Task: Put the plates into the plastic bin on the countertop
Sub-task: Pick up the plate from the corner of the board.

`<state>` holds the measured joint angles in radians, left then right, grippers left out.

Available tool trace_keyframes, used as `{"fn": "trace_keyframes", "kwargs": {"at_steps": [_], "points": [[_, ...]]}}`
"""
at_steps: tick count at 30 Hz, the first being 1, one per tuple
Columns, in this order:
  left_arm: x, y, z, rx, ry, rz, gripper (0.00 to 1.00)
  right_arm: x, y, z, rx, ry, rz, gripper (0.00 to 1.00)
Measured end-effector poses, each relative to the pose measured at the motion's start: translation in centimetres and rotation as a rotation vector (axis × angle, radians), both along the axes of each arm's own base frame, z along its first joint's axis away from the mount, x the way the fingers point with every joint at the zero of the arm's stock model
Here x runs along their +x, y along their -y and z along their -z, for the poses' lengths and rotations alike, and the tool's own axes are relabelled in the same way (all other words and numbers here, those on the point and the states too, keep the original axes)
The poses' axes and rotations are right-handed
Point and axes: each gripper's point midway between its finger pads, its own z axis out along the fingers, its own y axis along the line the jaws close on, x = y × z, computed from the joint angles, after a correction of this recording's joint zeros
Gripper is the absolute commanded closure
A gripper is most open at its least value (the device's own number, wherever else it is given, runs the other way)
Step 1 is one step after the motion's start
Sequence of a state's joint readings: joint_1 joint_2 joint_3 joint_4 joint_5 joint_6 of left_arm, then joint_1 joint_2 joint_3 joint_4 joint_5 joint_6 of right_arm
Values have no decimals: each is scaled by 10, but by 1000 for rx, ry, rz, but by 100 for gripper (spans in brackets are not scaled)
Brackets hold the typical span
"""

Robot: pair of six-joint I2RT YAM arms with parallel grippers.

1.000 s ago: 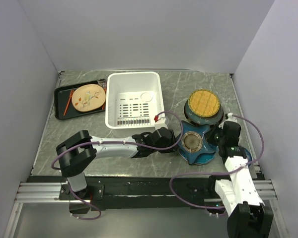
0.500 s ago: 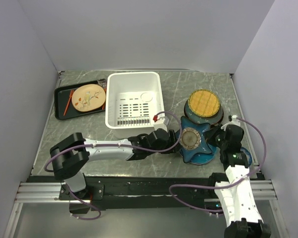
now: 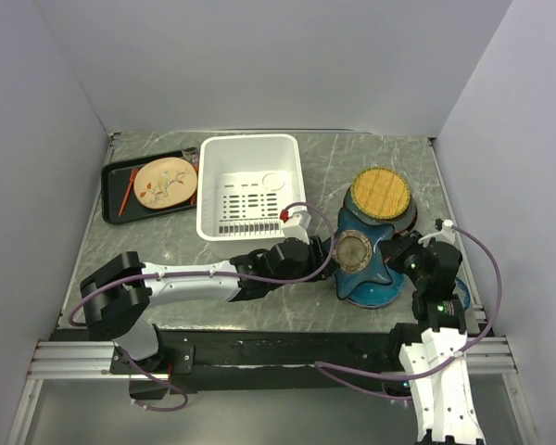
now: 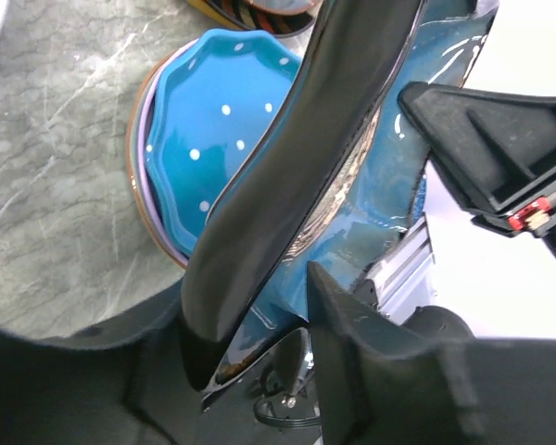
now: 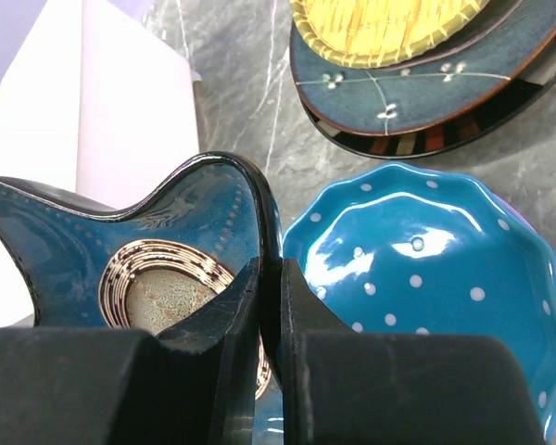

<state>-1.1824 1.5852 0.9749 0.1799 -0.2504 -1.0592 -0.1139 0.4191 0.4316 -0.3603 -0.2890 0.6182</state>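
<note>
From above, the blue star-shaped plate (image 3: 360,261) sat at centre right of the frame, tilted and raised between the 2 grippers. A second earlier it lay lower and flatter; it had since shifted up the frame until its upper point nearly met the yellow woven-look plate (image 3: 381,192). The left gripper (image 3: 324,250) met its left edge and the right gripper (image 3: 404,259) its right edge. The left arm had stretched further across, its elbow moving toward the lower left. The plastic bin (image 3: 207,190) stood left of the plate at upper centre, holding no plates, on the countertop (image 3: 329,162). The black tray (image 3: 112,190) at upper left had not moved.

In the left wrist view, the star plate's dark rim ran diagonally up the middle, lodged between the left gripper's fingers (image 4: 361,371). The jaws stood about half apart, both fingers against the plate. The teal dotted plate (image 4: 213,130) lay behind it at upper left, stacked on a lavender plate (image 4: 146,139).

In the right wrist view, the right gripper's jaws were nearly together, pinching the star plate's rim at lower centre. The teal dotted plate lay at lower right, the large dark teal plate (image 5: 417,88) at upper right, and the bin's white wall at upper left
</note>
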Motion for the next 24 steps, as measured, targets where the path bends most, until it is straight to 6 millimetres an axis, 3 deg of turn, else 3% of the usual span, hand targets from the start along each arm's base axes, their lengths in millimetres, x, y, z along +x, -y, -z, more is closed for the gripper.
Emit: {"fn": "trace_keyframes", "kwargs": {"at_steps": [8, 11, 17, 20, 24], "points": [[15, -3, -22, -73, 6, -86, 92, 2, -1, -13, 50, 45, 20, 100], [18, -5, -30, -84, 15, -99, 99, 4, -3, -20, 63, 73, 17, 100], [20, -5, -34, -74, 21, -107, 99, 6, -3, -25, 62, 95, 16, 98], [21, -6, -34, -65, 22, -111, 99, 6, -3, -26, 63, 99, 13, 89], [21, -6, -35, -55, 24, -113, 99, 6, -4, -27, 64, 101, 11, 70]]}}
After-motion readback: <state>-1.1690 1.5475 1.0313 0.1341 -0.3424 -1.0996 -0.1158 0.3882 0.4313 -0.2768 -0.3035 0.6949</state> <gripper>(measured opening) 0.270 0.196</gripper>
